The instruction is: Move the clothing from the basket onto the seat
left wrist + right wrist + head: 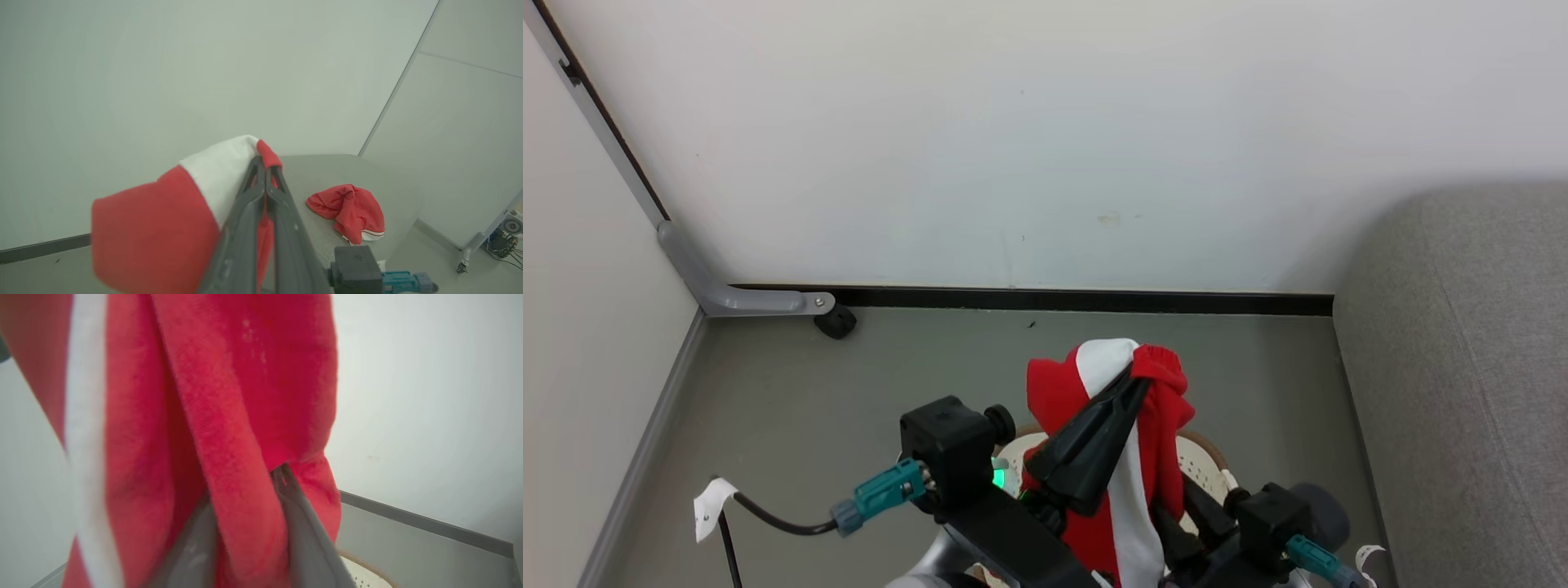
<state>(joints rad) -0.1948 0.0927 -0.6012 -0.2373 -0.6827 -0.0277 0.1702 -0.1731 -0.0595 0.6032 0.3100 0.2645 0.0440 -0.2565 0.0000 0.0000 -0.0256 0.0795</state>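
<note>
Grey seat [322, 168], left wrist view: red garment [349, 208] lying there. Left claw [264, 163] clenched on clothing [163, 220]; right claw [261, 486] grip unclear.

Head camera looks down; wrist cameras close behind shared clothing [1058, 392].

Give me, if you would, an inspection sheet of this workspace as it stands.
Surface: grey floor; grey seat on the right.
Job's things: held garment, red and white, hangs above the basket; second red garment lies on the seat.
Clutter: nothing seen.
End effectors: left end effector shut on the held garment; right end effector is in the hanging cloth, grip unclear.
Cables: black cable with a teal plug at the left wrist; tangled wires on the far floor.
Surroundings: white wall, black skirting, grey bracket with a caster.
</note>
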